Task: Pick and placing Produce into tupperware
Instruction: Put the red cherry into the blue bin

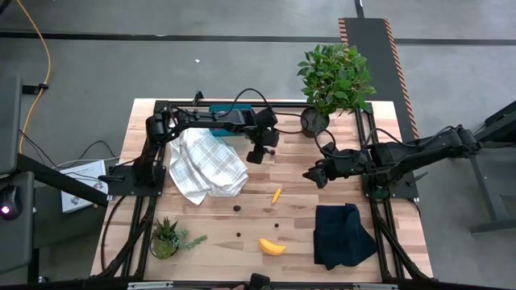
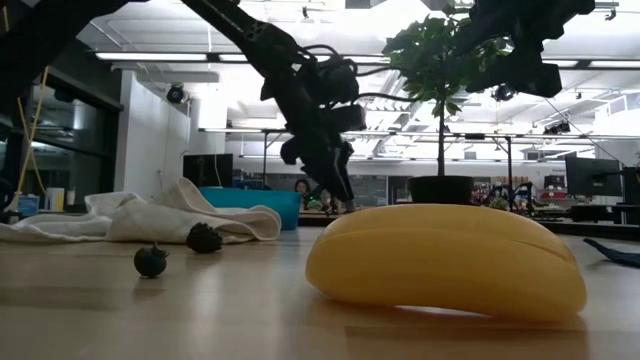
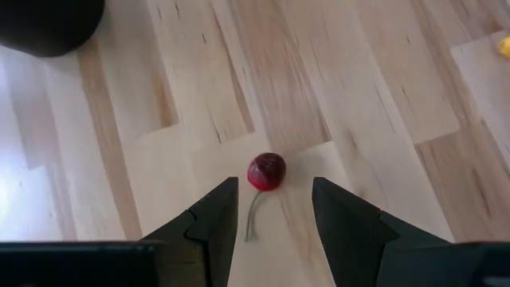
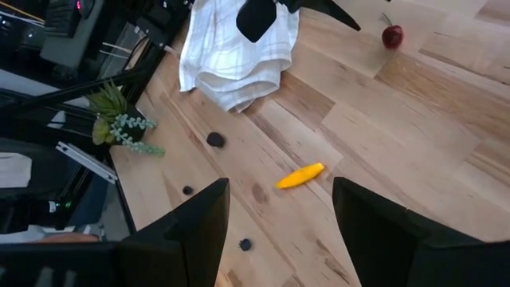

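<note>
overhead, table-level, two wrist views downward

Left arm hides most of tupperware (image 1: 219, 107).

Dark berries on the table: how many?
3 dark berries: one near the white cloth corner, one beside the orange carrot, one left of the banana. Others may hide under the cloth.

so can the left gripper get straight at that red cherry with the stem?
Probably yes. The left gripper hangs open right over the cherry, bare wood all round it, nothing between the fingers and the fruit.
</note>
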Motion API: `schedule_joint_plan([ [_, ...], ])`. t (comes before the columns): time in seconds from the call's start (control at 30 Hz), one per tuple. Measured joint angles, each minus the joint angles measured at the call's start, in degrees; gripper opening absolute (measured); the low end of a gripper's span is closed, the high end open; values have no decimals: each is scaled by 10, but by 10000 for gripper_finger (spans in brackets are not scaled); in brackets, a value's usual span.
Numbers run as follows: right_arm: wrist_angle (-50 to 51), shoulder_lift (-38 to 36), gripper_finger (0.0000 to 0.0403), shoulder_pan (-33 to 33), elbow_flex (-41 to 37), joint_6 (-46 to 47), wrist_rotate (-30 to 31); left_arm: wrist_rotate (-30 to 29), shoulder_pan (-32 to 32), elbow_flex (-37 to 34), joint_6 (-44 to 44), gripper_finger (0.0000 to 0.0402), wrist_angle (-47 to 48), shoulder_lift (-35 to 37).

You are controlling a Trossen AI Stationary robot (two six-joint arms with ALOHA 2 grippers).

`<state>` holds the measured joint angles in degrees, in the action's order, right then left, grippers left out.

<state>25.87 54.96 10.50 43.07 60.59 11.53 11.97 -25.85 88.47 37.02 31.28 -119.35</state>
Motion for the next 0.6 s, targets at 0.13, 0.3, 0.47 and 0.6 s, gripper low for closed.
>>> schedule_joint_plan([
  [0.13, 0, 0, 215, 0, 0, 4, 3, 0, 0, 2, -1, 150, -2, 0],
  [0.3, 0, 0, 215, 0, 0, 4, 4, 0, 0, 32, -1, 150, 6, 0],
  [0.47, 0, 0, 215, 0, 0, -1, 6, 0, 0, 66, 0, 150, 26, -6],
  [0.6, 0, 0, 215, 0, 0, -6, 14, 2, 2, 121, 1, 150, 91, -38],
])
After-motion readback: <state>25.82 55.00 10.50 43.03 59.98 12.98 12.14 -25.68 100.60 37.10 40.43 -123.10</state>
